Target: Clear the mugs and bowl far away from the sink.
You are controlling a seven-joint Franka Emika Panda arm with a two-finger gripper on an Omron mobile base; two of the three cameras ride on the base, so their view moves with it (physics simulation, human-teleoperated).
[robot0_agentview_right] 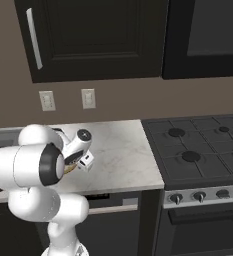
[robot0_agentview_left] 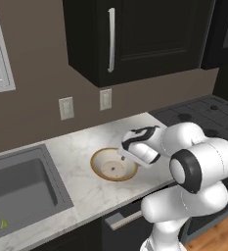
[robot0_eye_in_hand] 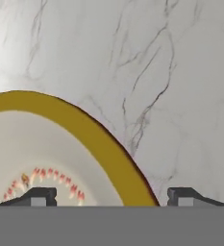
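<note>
The fingers (robot0_eye_in_hand: pixel 41 196) are standing wide apart and gripping nothing; in the hand view the two dark tips are straddling the brown-gold rim of the bowl (robot0_eye_in_hand: pixel 46 144), one tip over the speckled inside, the other over bare marble outside it; whether either tip is touching the rim I cannot tell.

The gripper (robot0_agentview_left: pixel 122 156) is hanging low at the bowl's right-hand edge in the left base view, the white arm folded in over it; the bowl (robot0_agentview_left: pixel 113 165) is sitting upright on the marble table (robot0_agentview_left: pixel 81 157), near the sink (robot0_agentview_left: pixel 17 188) but apart from it, with a strip of table between them; something small and green is lying at the sink's floor by the drain, too small to name.

Judging from this, the step in hand is the grasp on the bowl's rim, not yet made; the next move is calling for the fingers to settle lower so the rim is sitting well between them, then to close on that thin wall, lift it without tipping, and carry it toward the stove (robot0_agentview_right: pixel 198 150) end of the table.
</note>
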